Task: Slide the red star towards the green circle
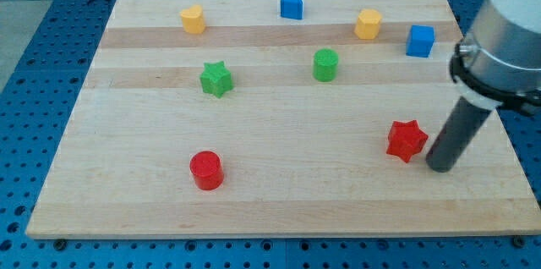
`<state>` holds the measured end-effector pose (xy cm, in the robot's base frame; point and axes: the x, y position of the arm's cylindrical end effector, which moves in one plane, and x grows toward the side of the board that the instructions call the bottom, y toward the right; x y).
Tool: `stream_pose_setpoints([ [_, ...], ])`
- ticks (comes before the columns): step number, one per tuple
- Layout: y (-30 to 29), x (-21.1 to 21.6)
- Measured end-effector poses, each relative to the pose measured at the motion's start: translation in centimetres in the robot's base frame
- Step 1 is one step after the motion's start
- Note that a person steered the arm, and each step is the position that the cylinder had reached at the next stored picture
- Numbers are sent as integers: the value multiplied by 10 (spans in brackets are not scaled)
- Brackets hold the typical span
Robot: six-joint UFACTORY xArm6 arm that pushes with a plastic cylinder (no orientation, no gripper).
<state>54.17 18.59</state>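
**Rod beside the star, the push hardly begun**

The wooden board (279,210) fills the view, eight blocks scattered over it. The arm comes in from the view's right; there is no gripper to open or close, just a dark rod whose tip (440,167) rests just right of the red star (407,140), perhaps touching it — hard to tell. The green circle (325,64) sits well apart, up and to the left. Judging by that gap, nearly all the sliding remains. The tip looks placed low-right, suiting a push up-left.
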Motion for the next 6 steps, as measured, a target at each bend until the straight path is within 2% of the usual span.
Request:
stream_pose_setpoints([
  [6,-41,0],
])
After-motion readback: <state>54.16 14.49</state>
